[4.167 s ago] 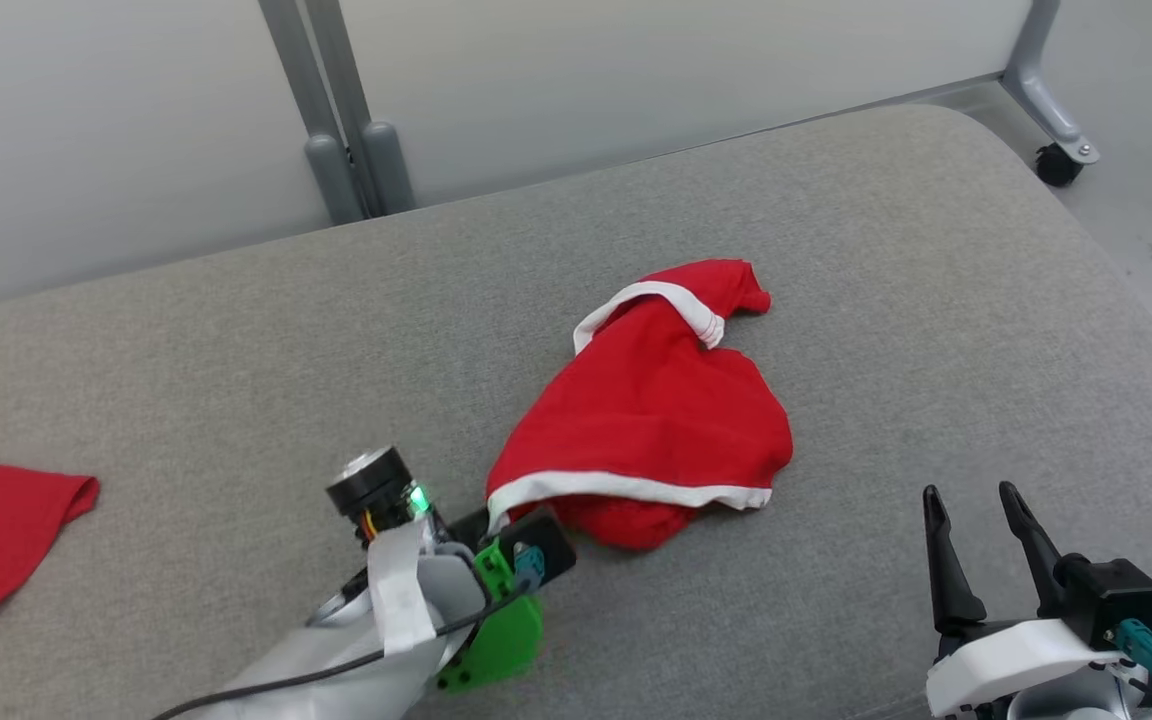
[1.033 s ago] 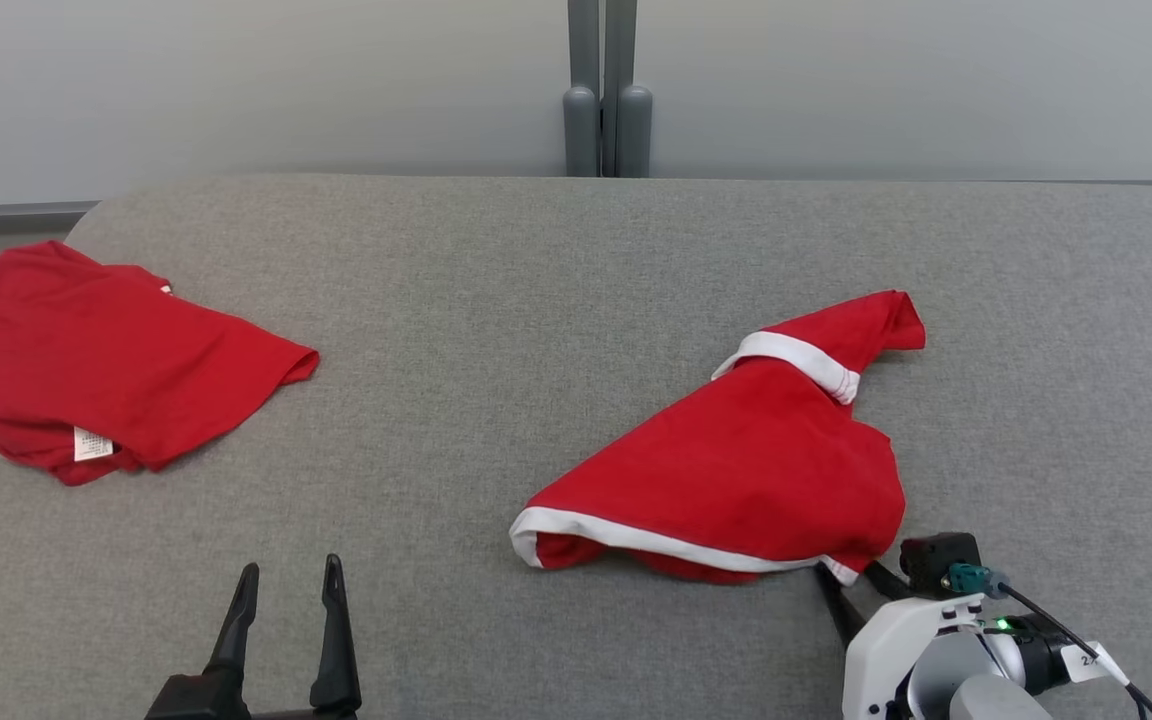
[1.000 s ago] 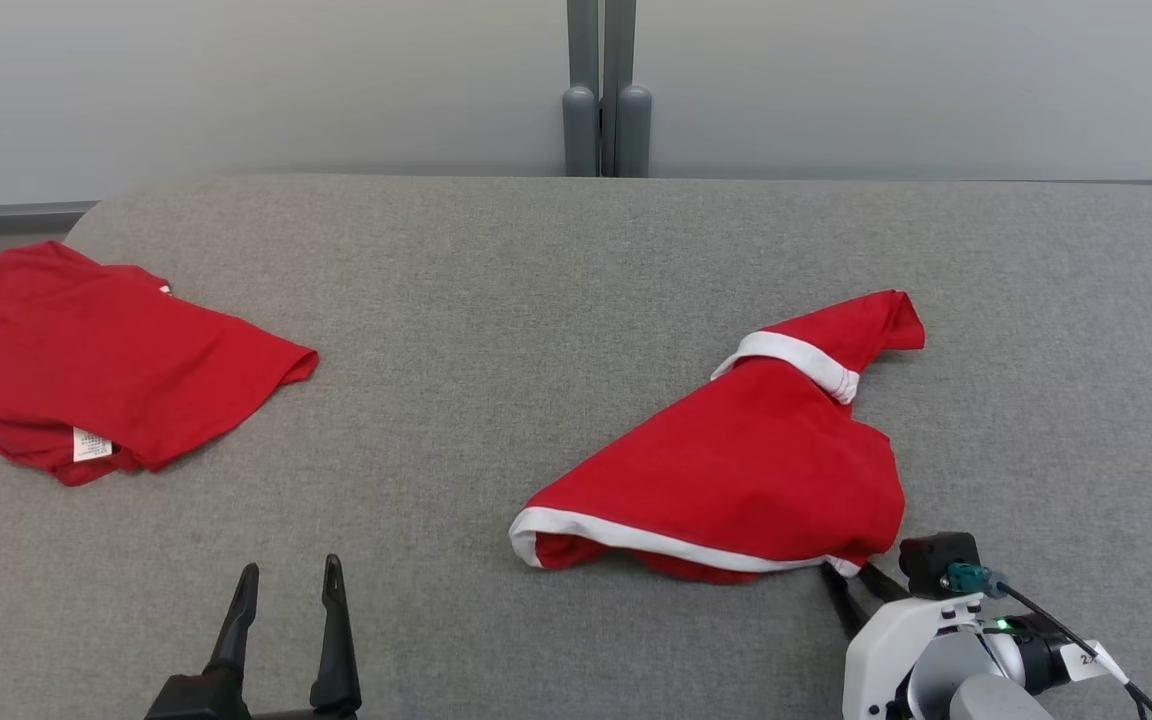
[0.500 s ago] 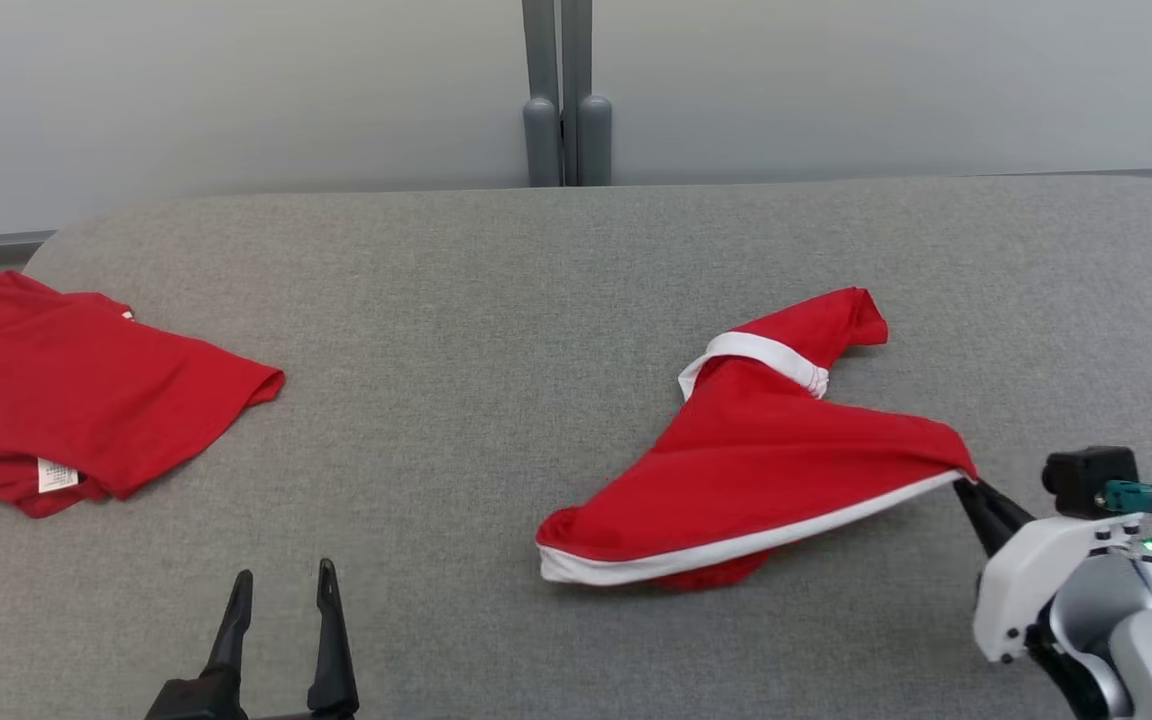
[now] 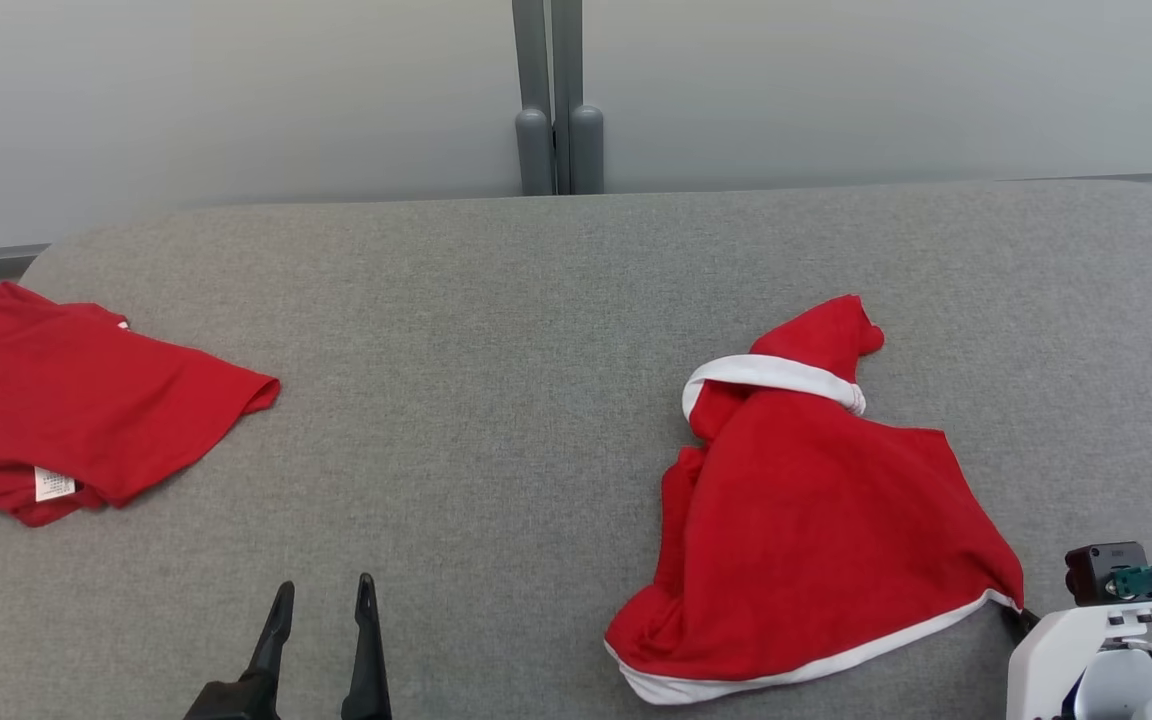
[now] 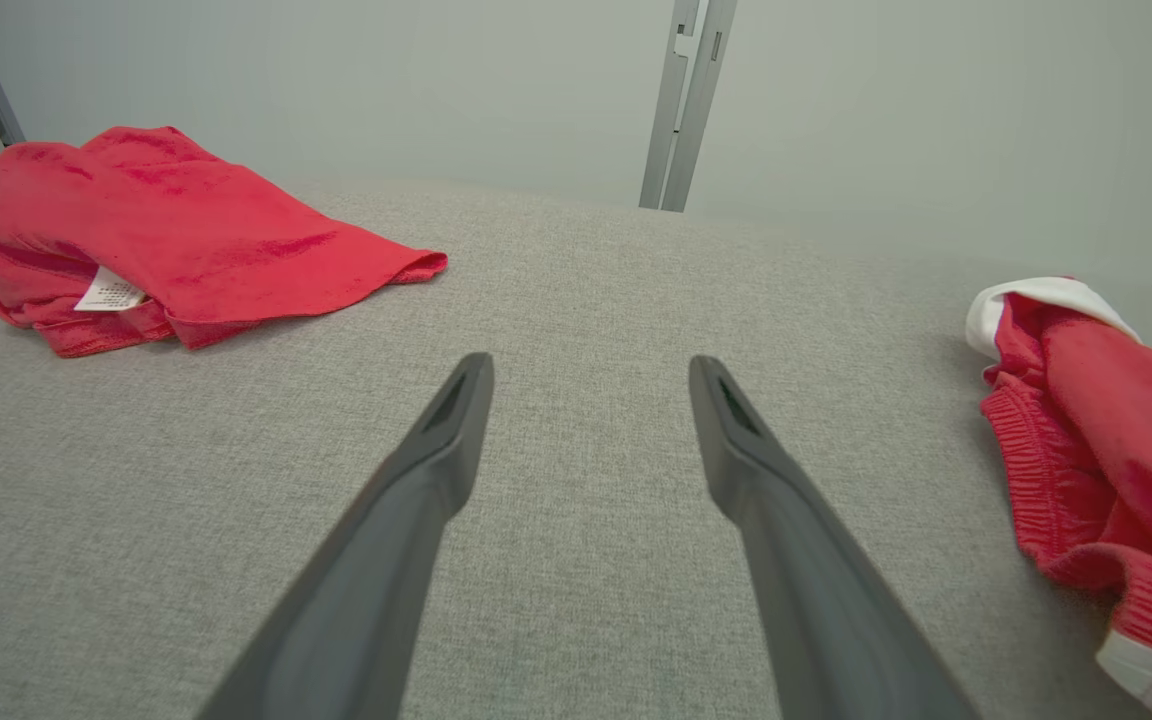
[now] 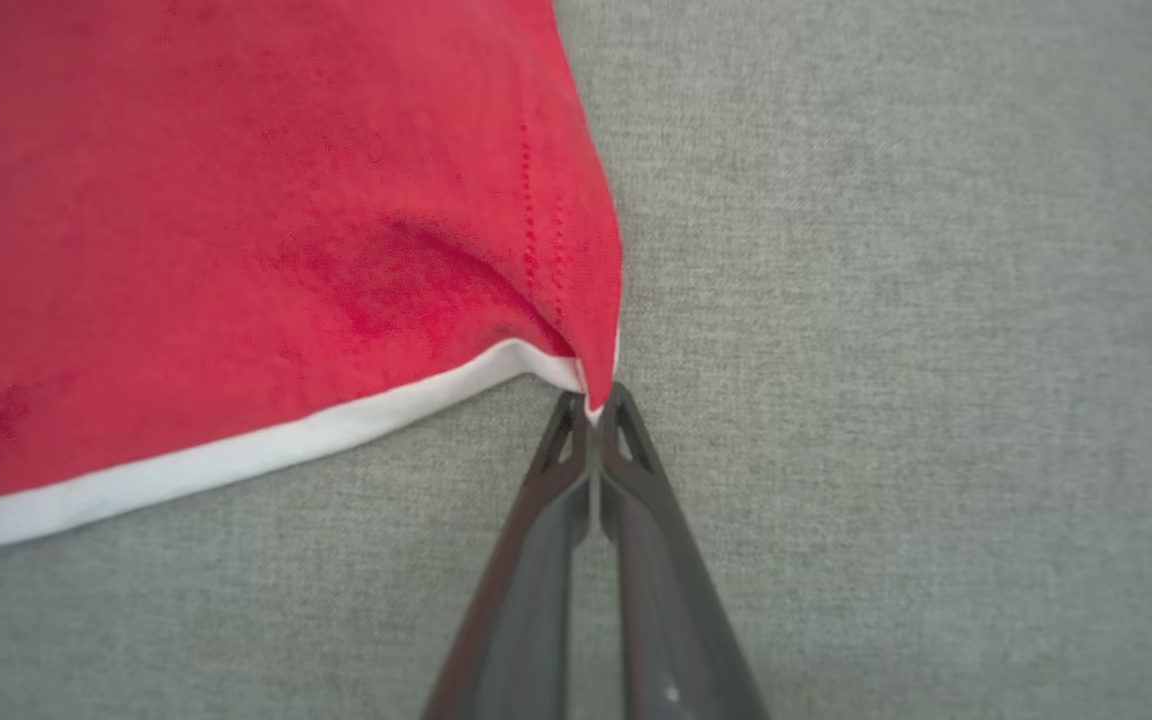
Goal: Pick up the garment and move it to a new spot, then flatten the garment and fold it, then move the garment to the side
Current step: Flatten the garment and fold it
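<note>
The garment [image 5: 816, 520] is red with white trim and lies crumpled on the grey cushion [image 5: 496, 330] at the right. Its white-edged hem corner is pinched by my right gripper [image 5: 1014, 612], which is shut on it at the lower right. In the right wrist view the closed fingertips [image 7: 614, 412] clamp that corner of the garment [image 7: 236, 250] just above the fabric surface. My left gripper [image 5: 321, 600] stands open at the bottom left, holding nothing. Its spread fingers [image 6: 456, 420] hover over bare cushion, with the garment [image 6: 1086, 420] off to their right.
A second red garment [image 5: 66, 400] with a white label lies at the cushion's left edge, also seen as a red garment [image 6: 166, 230] in the left wrist view. A grey post [image 5: 551, 100] stands behind the cushion against a pale wall.
My right gripper closed on the garment's hem corner and dragged it toward the near right; the garment has stretched and shifted that way. The head camera turned a lot. The left gripper has opened.
</note>
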### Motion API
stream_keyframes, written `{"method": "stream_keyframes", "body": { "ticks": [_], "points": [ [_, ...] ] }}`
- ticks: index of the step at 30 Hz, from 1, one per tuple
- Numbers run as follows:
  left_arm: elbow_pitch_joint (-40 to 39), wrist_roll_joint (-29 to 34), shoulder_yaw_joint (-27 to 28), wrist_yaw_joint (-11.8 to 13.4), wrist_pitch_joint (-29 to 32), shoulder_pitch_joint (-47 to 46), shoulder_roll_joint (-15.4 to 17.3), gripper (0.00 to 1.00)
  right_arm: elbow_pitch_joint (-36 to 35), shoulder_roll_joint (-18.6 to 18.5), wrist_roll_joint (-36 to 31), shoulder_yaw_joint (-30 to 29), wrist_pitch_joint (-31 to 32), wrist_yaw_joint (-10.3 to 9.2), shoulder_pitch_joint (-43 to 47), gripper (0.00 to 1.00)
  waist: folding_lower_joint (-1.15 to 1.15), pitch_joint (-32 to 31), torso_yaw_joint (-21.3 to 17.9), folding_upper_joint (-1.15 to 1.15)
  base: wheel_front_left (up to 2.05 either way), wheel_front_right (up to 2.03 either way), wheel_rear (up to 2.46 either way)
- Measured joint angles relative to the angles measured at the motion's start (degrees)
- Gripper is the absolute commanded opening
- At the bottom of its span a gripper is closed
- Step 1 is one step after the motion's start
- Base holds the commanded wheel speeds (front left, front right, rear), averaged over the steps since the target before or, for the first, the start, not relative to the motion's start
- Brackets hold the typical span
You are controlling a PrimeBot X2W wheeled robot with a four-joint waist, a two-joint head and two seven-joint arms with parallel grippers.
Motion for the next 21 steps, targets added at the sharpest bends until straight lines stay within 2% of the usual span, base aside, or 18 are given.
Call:
{"method": "stream_keyframes", "body": {
  "ticks": [5, 10, 17, 18, 20, 21],
  "points": [
    [0.9, -0.4, -0.6, -0.5, 0.0, 0.0, 0.0, 1.0, 3.9, 0.4, 1.0, 0.7, -1.3, 0.02, -0.9, 0.0, 0.0, -0.7, -0.2, 0.0, 0.0, 0.0, 0.0],
    [1.5, -0.9, -1.5, -1.0, 0.0, 0.0, 0.0, 1.0, 8.1, -1.8, -2.4, -2.9, -3.2, 0.01, -1.5, 0.0, 0.0, -0.9, -0.7, 0.0, 0.0, 0.0, 0.0],
    [1.7, -1.3, -1.9, -1.2, 0.0, -0.1, 0.0, 1.0, 10.7, -0.5, -3.8, -3.3, -4.5, 0.0, -3.1, 0.02, 0.0, -0.7, -1.5, 0.0, 0.0, 0.0, 0.0],
    [1.7, -1.4, -2.1, -1.3, 0.0, -0.1, 0.0, 1.0, 11.0, -0.4, -3.8, -3.3, -4.6, 0.0, -3.4, 0.09, 0.0, -0.7, -1.6, 0.0, 0.0, 0.0, 0.0],
    [2.2, -2.6, -2.9, -2.1, 0.0, -0.2, 0.0, 1.0, 11.3, -0.2, -3.8, -3.2, -5.3, 0.0, -3.6, 0.45, 0.0, -0.6, -1.9, 0.0, 0.0, 0.0, 0.0],
    [2.4, -3.0, -3.4, -2.6, 0.0, -0.3, 0.0, 1.0, 11.3, -0.2, -4.0, -3.2, -5.6, 0.0, -3.7, 1.0, 0.0, -0.6, -2.0, 0.0, 0.0, 0.0, 0.0]
  ]
}}
